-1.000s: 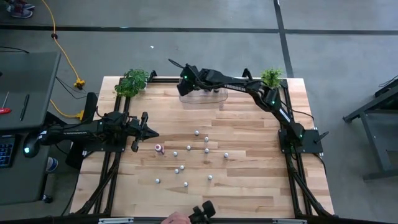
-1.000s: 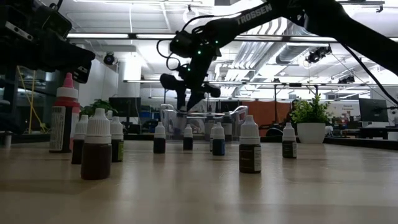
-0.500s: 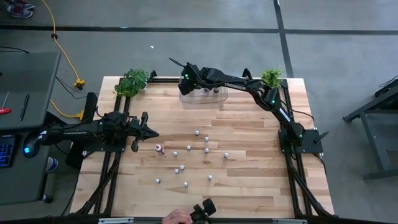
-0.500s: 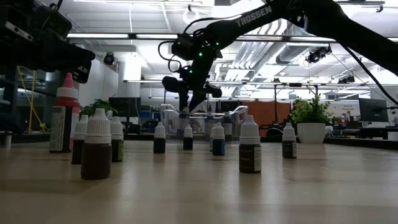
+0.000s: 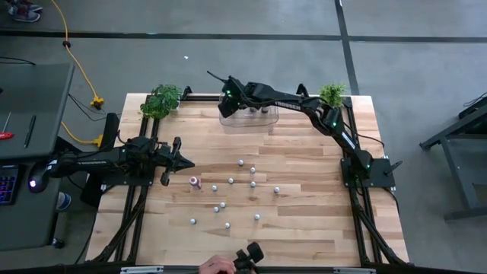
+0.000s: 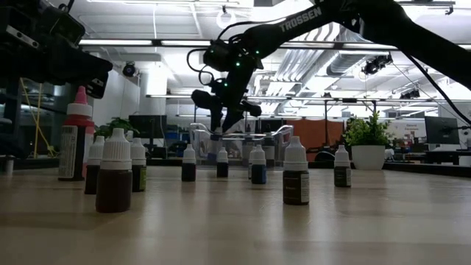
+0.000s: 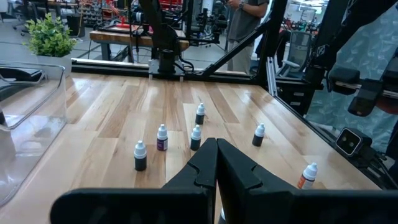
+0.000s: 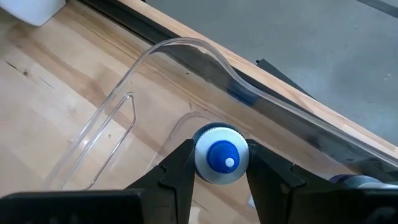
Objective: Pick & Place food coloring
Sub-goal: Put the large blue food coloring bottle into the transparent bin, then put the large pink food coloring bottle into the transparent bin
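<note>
Progress: I count about ten small bottles [image 5: 230,181] left mid-table, plus a pink one [image 5: 195,182] | Right gripper [image 8: 219,165] at 12 o'clock over clear bin [image 5: 247,122], pinching a blue-capped bottle [image 8: 222,155] | Bin: a few bottles inside | Left gripper [image 7: 216,163] at 9 o'clock, jaws pressed together, idle

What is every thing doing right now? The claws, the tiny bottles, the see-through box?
Right claw: over the clear bin, shut on a blue-capped bottle.
Left claw: shut, holding nothing, at the table's left side.
Clear bin: upright at the table's far edge, bottles already inside.
Small bottles: standing upright, scattered mid-table.
Pink-capped bottle: standing upright, near the left claw.
</note>
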Controlling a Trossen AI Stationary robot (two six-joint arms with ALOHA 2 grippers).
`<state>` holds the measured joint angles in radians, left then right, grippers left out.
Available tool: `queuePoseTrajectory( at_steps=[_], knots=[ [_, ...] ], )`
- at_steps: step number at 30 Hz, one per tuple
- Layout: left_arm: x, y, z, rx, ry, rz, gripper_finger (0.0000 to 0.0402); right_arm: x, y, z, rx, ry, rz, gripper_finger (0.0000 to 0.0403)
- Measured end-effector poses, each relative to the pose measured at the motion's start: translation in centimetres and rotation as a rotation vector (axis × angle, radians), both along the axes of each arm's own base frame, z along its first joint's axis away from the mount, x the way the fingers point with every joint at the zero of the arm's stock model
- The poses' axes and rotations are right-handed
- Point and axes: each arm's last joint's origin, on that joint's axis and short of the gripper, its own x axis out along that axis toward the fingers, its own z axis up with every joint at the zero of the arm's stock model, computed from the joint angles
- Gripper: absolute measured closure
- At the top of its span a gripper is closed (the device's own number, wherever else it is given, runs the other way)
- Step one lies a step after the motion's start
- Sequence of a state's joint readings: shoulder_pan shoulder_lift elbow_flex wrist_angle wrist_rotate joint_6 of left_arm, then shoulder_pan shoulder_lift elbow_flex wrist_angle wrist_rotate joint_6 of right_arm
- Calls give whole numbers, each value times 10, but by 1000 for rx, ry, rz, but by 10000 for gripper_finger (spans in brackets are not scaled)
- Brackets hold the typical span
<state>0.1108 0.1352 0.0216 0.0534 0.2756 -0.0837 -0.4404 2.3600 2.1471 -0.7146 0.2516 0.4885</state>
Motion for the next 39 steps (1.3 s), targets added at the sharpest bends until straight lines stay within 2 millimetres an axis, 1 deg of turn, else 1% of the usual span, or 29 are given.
queuePoseTrajectory(
  at_steps=[9,28,31,39],
  knots=[
    [0,0,0,0,1,0,399,0,0,0,0,6,29,280],
    [0,0,0,0,1,0,399,0,0,0,-5,8,25,279],
    [0,0,0,0,0,0,399,0,0,0,-5,9,24,268],
    [0,0,0,0,1,0,399,0,0,0,-4,7,26,210]
  ],
)
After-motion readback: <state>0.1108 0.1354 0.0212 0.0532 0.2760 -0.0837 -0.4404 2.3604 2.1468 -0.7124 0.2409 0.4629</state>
